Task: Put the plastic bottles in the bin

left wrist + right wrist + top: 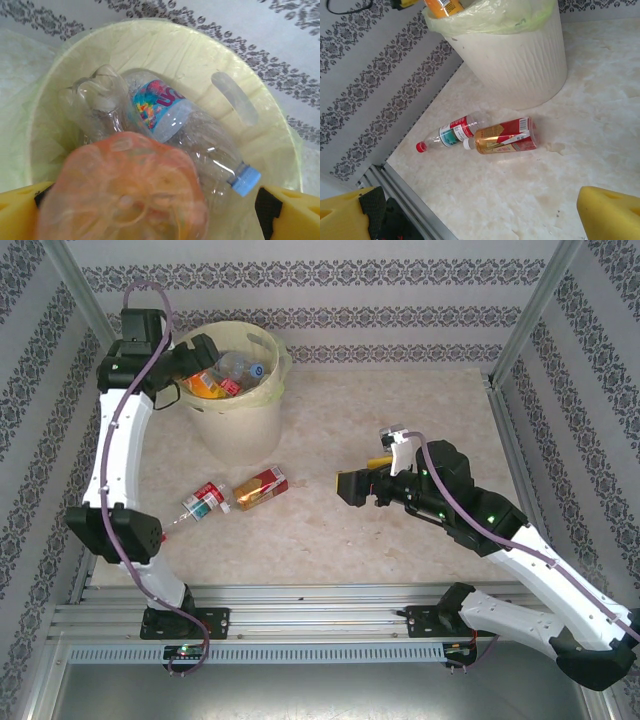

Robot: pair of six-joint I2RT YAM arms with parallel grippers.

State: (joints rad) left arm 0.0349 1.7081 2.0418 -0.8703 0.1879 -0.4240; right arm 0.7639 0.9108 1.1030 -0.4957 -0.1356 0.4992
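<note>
My left gripper (pixel 188 362) hangs over the bin (pixel 262 415), a pale cream bucket with a yellow liner. Its yellow pads (pixel 17 212) stand wide apart, open. An orange-labelled bottle (pixel 125 192) shows blurred between and below them, loose over the bin's contents. Under it lies a clear bottle with a blue cap (pixel 165 112). Two more plastic bottles lie on the table in front of the bin: one with a red cap (pixel 205 503) and one with a red and gold label (pixel 262 487). My right gripper (pixel 350 487) is open with nothing in it, right of these two and facing them (pixel 502 136).
The marble-patterned table (pixel 400 410) is walled by patterned panels on three sides. An aluminium rail (pixel 300 600) runs along the near edge. In the right wrist view the bin (pixel 520 55) stands behind the two bottles, close to the left wall.
</note>
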